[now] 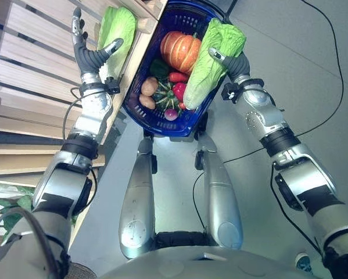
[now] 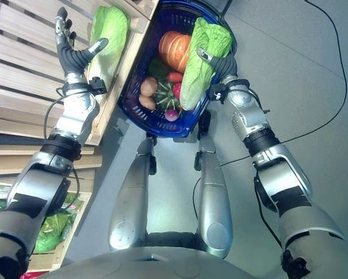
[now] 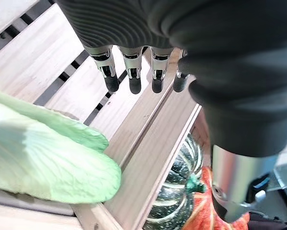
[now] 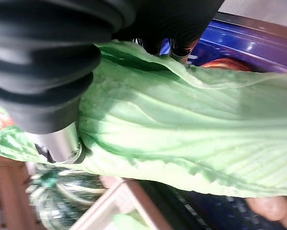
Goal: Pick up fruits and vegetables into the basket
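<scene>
My right hand [image 1: 229, 61] has its fingers and thumb wrapped round a cabbage [image 1: 211, 61], holding it long-ways above the basket [image 1: 140, 72]. The leafy end points away from me and the pale stem end hangs over the near part of the basket. Below it lie a pumpkin [image 1: 179, 49], a red pepper [image 1: 178, 77], potatoes [image 1: 149, 87], a dark striped squash [image 1: 167, 96] and a small radish [image 1: 171, 114], so the floor of the basket is crowded.

The step in hand, as I judge it, is to set this cabbage in. To do it well I should lower my wrist until the stem end touches the pile, lay the length along the right wall where there looks to be the most room, and only then ease my fingers apart. Letting go from this height risks it rolling off the pumpkin and over the rim.

My left hand [image 1: 89, 52] hovers over the wooden shelf [image 1: 34, 52], fingers straight and thumb spread, holding nothing. A second cabbage [image 1: 118, 29] lies just beside that thumb on the slats, near the shelf's edge, and looks like the next pick. I should keep that hand clear of the basket rim while the right one comes down.
</scene>
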